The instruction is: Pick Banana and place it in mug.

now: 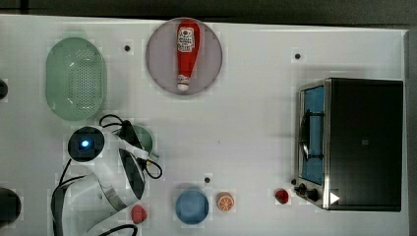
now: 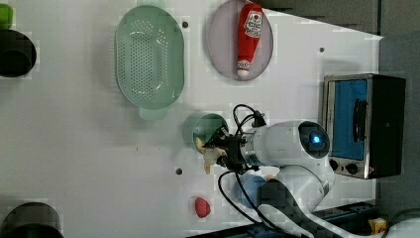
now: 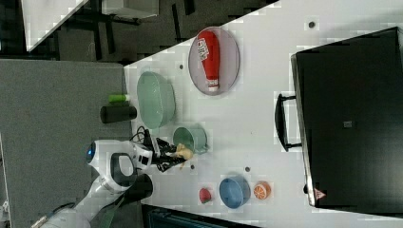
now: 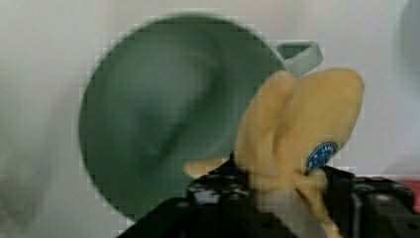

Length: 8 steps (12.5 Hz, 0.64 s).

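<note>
With the hand (image 2: 214, 152) clamped on the banana (image 4: 297, 129) beside the mug's (image 4: 163, 114) rim, releasing there risked it spilling onto the worktop (image 2: 89, 144).

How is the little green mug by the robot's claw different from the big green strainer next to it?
The mug is far smaller than the strainer. The mug is round with solid walls; the strainer is oval and dotted with holes. The mug is a deeper teal; the strainer is paler green. The banana in the gripper sits at the mug's rim, while the strainer lies off on its own. Both are green, open-topped, and sit on the white table.
</note>
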Tool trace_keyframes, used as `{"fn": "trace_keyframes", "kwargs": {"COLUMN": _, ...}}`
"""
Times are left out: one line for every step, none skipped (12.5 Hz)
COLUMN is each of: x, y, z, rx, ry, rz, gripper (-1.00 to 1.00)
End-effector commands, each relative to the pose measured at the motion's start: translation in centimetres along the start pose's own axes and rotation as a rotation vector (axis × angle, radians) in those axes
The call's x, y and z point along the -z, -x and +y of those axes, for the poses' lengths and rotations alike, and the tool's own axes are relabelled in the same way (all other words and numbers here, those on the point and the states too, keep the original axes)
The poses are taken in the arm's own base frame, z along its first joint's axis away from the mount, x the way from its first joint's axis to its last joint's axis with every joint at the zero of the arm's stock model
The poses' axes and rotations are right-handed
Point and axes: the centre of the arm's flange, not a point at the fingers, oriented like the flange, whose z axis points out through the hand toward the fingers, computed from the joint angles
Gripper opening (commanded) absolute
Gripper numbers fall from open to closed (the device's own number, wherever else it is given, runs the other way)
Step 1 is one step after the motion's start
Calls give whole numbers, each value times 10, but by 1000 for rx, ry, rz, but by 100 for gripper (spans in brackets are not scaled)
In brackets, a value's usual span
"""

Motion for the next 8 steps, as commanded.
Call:
{"fn": "trace_keyframes", "kwargs": {"x": 56, "y": 4, "z": -19, "rx": -41, "ry": -140, "rz": 29, "gripper": 46}}
{"fn": "trace_keyframes", "kwargs": {"x": 59, "y": 2, "z": -18, "rx": -45, "ry": -140, "rz": 34, "gripper": 69}}
{"fn": "trace_keyframes", "kwargs": {"x": 62, "y": 0, "z": -17, "rx": -48, "ry": -143, "rz": 38, "gripper": 92}}
{"fn": "trace_keyframes", "kwargs": {"x": 66, "y": -1, "z": -18, "rx": -50, "ry": -152, "rz": 41, "gripper": 100}}
{"fn": "trace_keyframes", "kwargs": {"x": 69, "y": -1, "z": -17, "rx": -49, "ry": -156, "rz": 44, "gripper": 100}}
{"fn": "trace_keyframes", "kwargs": {"x": 82, "y": 0, "z": -23, "rx": -49, "ry": -207, "rz": 45, "gripper": 100}}
{"fn": "trace_keyframes", "kwargs": {"x": 95, "y": -4, "z": -24, "rx": -57, "ry": -230, "rz": 51, "gripper": 100}}
{"fn": "trace_keyframes", "kwargs": {"x": 107, "y": -9, "z": -22, "rx": -68, "ry": -233, "rz": 65, "gripper": 100}}
